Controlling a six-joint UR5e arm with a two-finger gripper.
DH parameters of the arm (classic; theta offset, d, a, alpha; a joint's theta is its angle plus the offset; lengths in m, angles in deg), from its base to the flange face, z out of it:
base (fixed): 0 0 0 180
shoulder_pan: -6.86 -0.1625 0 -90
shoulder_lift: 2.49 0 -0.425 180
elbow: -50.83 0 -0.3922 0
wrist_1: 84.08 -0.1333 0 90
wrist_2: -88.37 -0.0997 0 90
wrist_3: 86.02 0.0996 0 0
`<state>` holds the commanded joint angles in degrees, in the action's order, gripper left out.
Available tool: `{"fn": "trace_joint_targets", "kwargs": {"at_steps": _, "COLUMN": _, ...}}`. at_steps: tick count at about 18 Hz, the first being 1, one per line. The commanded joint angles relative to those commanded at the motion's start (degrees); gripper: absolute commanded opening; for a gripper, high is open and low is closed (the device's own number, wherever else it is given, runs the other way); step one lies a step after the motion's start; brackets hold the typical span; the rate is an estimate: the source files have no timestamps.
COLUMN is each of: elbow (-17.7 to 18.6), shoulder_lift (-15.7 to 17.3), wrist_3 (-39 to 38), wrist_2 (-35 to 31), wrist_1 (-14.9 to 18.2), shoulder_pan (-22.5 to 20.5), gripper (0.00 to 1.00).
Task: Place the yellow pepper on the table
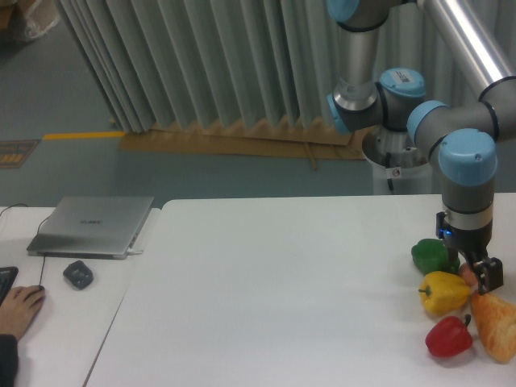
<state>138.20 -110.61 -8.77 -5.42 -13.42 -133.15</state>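
With the yellow pepper (443,292) lying at lower right on the worktop (274,298), crowded by the green pepper (430,255), red pepper (448,337) and bread piece (497,324), the end effector (476,270), whose opening cannot be told, is best centred before closing.

three peppers (442,292) – one bread piece (497,324)

We see the pincer (476,272) low over the tabletop (282,290), the yellow pepper (443,293) just at its eight o'clock, jaw state unclear.
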Motion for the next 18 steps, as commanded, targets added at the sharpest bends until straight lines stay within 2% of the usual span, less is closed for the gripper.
{"fn": "trace_joint_targets", "kwargs": {"at_steps": 2, "elbow": -0.62, "shoulder_lift": 1.50, "wrist_3": 0.09, "wrist_2": 0.88, "wrist_1": 0.35, "shoulder_pan": -0.44, "gripper": 1.00}}
{"fn": "trace_joint_targets", "kwargs": {"at_steps": 5, "elbow": -1.06, "shoulder_lift": 2.03, "wrist_3": 0.09, "wrist_2": 0.62, "wrist_1": 1.23, "shoulder_pan": -0.44, "gripper": 1.00}}
{"fn": "trace_joint_targets", "kwargs": {"at_steps": 6, "elbow": -1.41, "shoulder_lift": 2.73, "wrist_3": 0.18, "wrist_2": 0.71, "wrist_1": 2.88, "shoulder_pan": -0.27, "gripper": 1.00}}
{"fn": "trace_joint_targets", "kwargs": {"at_steps": 7, "elbow": -2.54, "shoulder_lift": 4.48, "wrist_3": 0.18, "wrist_2": 0.71, "wrist_1": 6.82, "shoulder_pan": 0.00, "gripper": 1.00}}
{"fn": "trace_joint_targets", "kwargs": {"at_steps": 9, "elbow": -5.70, "shoulder_lift": 4.93, "wrist_3": 1.31, "wrist_2": 0.80, "wrist_1": 14.64, "shoulder_pan": 2.88, "gripper": 1.00}}
{"fn": "trace_joint_targets", "kwargs": {"at_steps": 10, "elbow": -6.24, "shoulder_lift": 5.37, "wrist_3": 1.76, "wrist_2": 0.88, "wrist_1": 16.85, "shoulder_pan": 4.20, "gripper": 1.00}}
{"fn": "trace_joint_targets", "kwargs": {"at_steps": 13, "elbow": -6.33, "shoulder_lift": 6.87, "wrist_3": 1.67, "wrist_2": 2.90, "wrist_1": 21.08, "shoulder_pan": 7.81, "gripper": 1.00}}
{"fn": "trace_joint_targets", "kwargs": {"at_steps": 15, "elbow": -6.42, "shoulder_lift": 7.83, "wrist_3": 1.67, "wrist_2": 3.26, "wrist_1": 23.63, "shoulder_pan": 7.82, "gripper": 1.00}}
{"fn": "trace_joint_targets", "kwargs": {"at_steps": 18, "elbow": -6.24, "shoulder_lift": 8.45, "wrist_3": 1.76, "wrist_2": 3.26, "wrist_1": 25.05, "shoulder_pan": 7.82, "gripper": 1.00}}
